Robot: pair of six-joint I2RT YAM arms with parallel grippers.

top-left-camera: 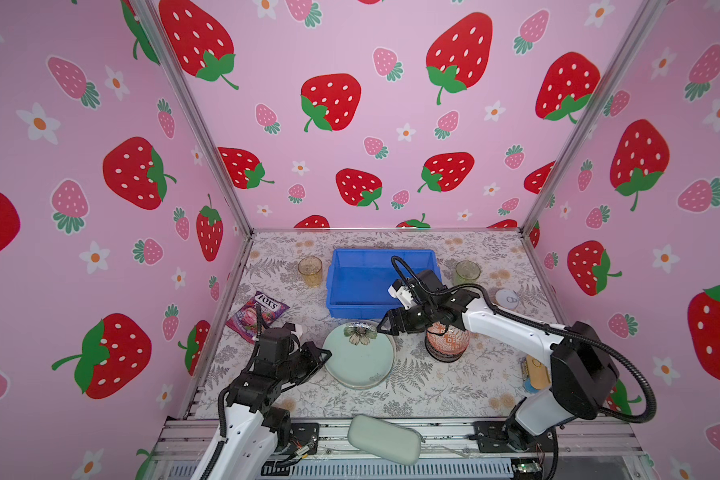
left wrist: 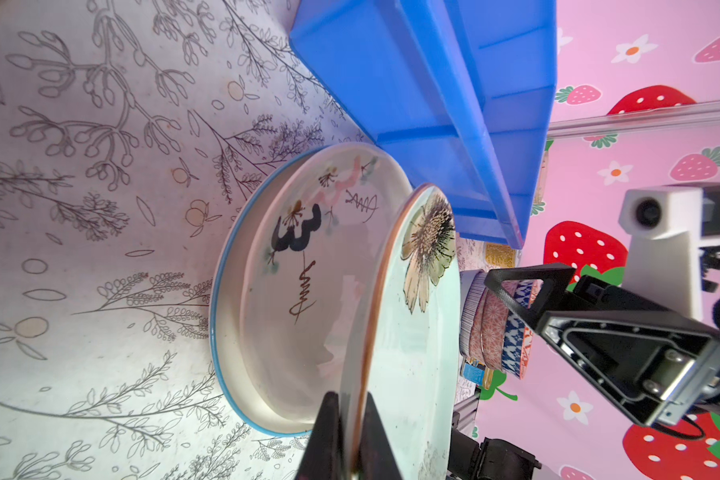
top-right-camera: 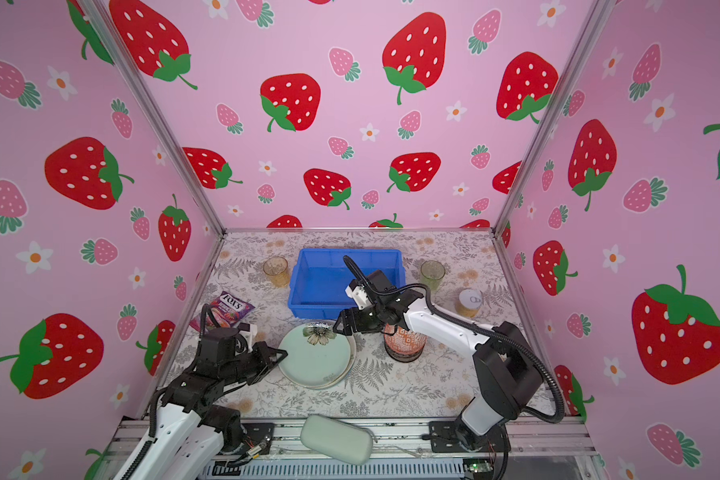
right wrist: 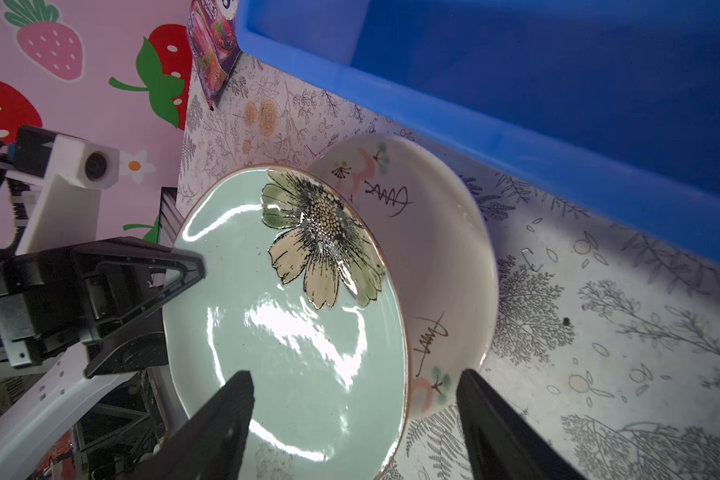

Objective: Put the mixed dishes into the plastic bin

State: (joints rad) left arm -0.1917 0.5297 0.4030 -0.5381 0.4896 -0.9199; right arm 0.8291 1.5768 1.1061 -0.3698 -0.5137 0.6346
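Precariously, the green plate (left wrist: 408, 365) is rim-pinched by the left gripper (left wrist: 348, 403), the right gripper (right wrist: 355, 376) held wide; slipping is risked.

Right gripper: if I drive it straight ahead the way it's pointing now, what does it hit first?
Most likely the pale green floral plate: the right gripper is open, its jaws straddling the plate's near rim. The left gripper pinches the opposite rim, tilting it off the white plate. Exact depth is hard to judge.

We see a strawberry-papered booth.
Pink walls (top-left-camera: 350, 124) with strawberries and daisies surround us; aluminium posts (top-left-camera: 198, 124) edge the corners above a leaf-patterned table (top-left-camera: 433, 395).
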